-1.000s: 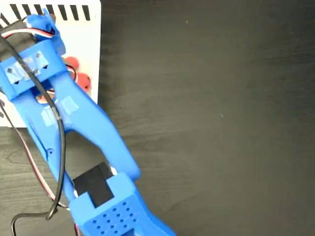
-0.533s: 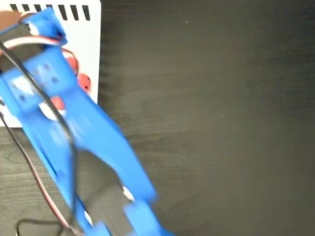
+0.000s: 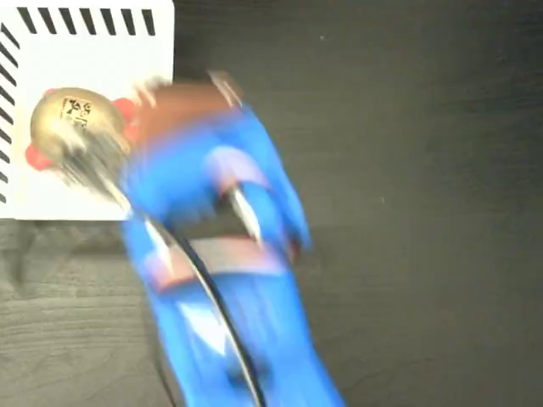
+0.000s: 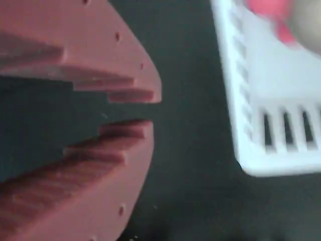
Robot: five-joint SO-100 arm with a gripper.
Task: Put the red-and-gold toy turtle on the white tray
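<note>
The red-and-gold toy turtle (image 3: 72, 127) rests on the white tray (image 3: 102, 59) at the upper left of the fixed view, gold shell up with red legs showing. In the wrist view the turtle (image 4: 281, 17) is a blurred red and tan patch at the top right, on the tray (image 4: 286, 95). My gripper (image 3: 182, 91) is motion-blurred just right of the tray's edge, over the dark table and apart from the turtle. The wrist view shows the gripper (image 4: 150, 111) with its red-brown stepped jaws slightly open and nothing between them.
The blue arm (image 3: 229, 280) runs from the bottom edge up to the tray's right side, with a black cable along it. The dark wood-grain table (image 3: 407, 212) fills the right of the fixed view.
The arm swung right, off the tray, uncovering the turtle, which stays lying on the tray. The gripper no longer hangs over it.
</note>
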